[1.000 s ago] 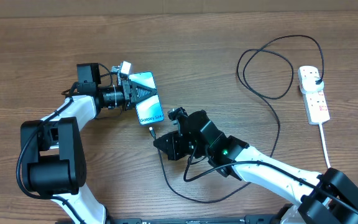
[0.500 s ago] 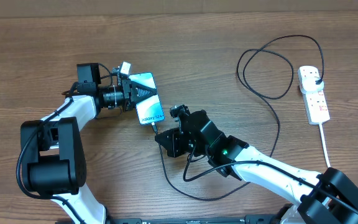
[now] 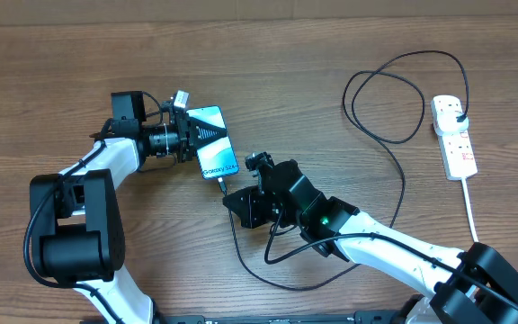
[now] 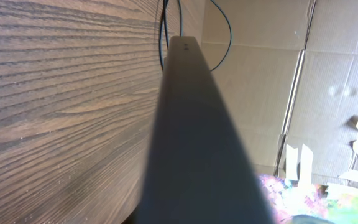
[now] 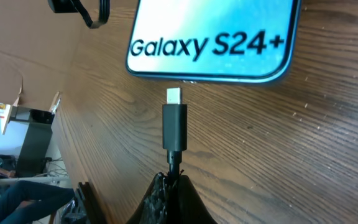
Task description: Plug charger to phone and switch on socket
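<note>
Wooden table (image 3: 286, 54): charger tip (image 5: 174, 124) just beside phone (image 5: 210, 37).

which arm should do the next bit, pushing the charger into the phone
Right. The right gripper pinches the charger connector, with its metal tip lined up just short of the bottom edge of the phone. The left gripper is clamped on the phone's side, steadying it.

Overhead shows you the phone (image 3: 212, 142) from straight above, left wrist close along its edge, right wrist close, facing its bottom end.
</note>
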{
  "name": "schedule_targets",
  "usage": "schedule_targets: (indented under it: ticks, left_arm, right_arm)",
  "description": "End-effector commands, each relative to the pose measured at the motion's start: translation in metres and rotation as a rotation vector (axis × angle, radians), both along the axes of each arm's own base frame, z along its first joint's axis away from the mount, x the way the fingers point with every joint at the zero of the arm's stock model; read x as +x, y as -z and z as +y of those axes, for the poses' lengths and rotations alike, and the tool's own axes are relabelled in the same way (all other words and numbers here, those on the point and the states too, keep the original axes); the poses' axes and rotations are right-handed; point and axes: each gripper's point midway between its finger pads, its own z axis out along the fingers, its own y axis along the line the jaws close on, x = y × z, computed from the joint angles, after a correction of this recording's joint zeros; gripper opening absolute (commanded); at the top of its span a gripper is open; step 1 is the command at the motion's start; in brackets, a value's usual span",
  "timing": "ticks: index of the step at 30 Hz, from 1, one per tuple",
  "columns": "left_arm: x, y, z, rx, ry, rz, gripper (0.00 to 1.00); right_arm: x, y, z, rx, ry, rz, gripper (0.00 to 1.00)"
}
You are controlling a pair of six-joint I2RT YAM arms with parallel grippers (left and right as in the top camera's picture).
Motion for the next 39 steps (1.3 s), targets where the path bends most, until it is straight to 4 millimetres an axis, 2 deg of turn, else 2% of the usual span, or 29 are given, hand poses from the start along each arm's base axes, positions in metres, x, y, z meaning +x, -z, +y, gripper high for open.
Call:
schedule_targets:
  ticks: [1, 8, 21, 23, 26, 27, 28, 39]
  left_arm:
    - [-0.003, -0.019, -0.003, -0.042, 0.022, -0.023, 0.08]
    - [0.000, -0.021, -0.002, -0.039, 0.023, -0.055, 0.04]
    - [0.000, -0.021, -0.002, -0.040, 0.023, -0.055, 0.04]
    - [0.000, -0.021, -0.003, -0.040, 0.024, -0.055, 0.06]
    - [-0.003, -0.025, -0.004, -0.065, 0.041, -0.050, 0.15]
    - [-0.005, -0.027, -0.004, -0.077, 0.049, -0.051, 0.12]
    - [-0.005, -0.027, -0.004, -0.077, 0.049, -0.051, 0.04]
    - [-0.005, -0.027, -0.004, -0.076, 0.049, -0.051, 0.04]
  right_arm:
    - [-0.004, 0.004, 0.002, -0.004, -0.010, 0.012, 0.04]
    - [-0.001, 0.003, 0.001, -0.006, 0.005, 0.000, 0.04]
    - [0.004, 0.005, -0.002, -0.024, 0.034, -0.012, 0.04]
    - [0.004, 0.006, -0.003, -0.028, 0.037, -0.011, 0.04]
    - [0.005, 0.007, -0.004, -0.032, 0.042, -0.013, 0.04]
    - [0.006, 0.007, -0.004, -0.032, 0.043, -0.014, 0.04]
    - [0.006, 0.007, -0.004, -0.034, 0.046, -0.015, 0.04]
    - [0.006, 0.007, -0.004, -0.035, 0.049, -0.016, 0.04]
